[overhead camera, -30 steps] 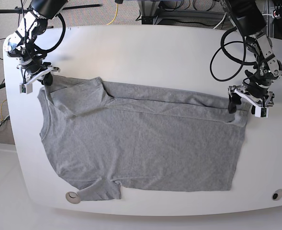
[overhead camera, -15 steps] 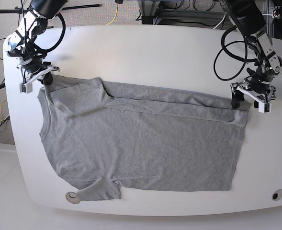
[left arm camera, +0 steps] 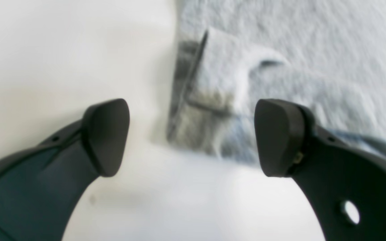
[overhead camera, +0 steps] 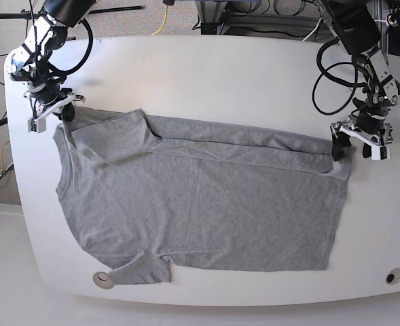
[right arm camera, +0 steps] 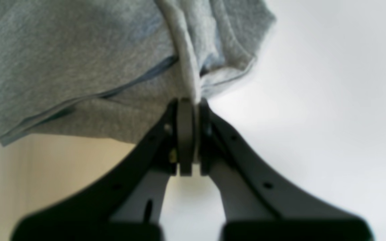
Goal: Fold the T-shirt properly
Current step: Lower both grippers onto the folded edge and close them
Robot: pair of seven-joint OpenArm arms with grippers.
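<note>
**White table, one grey T-shirt, two grippers at its far corners**

White table, rounded corners, cables and floor beyond its far edge.

Left gripper: jaws spread wide, holding nothing. In its wrist view one fingertip stands over bare table, the other over cloth, with the folded corner of the T-shirt between and beyond them; whether the pads touch the cloth cannot be told.

Right gripper: jaws pressed together on a pinch of T-shirt fabric, which rises in a ridge from the clamp. In the base view this gripper sits at the shirt's far corner on that view's left, by the upper sleeve.

T-shirt: plain heather grey, lying flat across most of the table's width, neck towards the base view's left, hem towards its right. Far long edge folded over in a narrow band. Near sleeve lies flat beside a small round disc in the tabletop.
</note>
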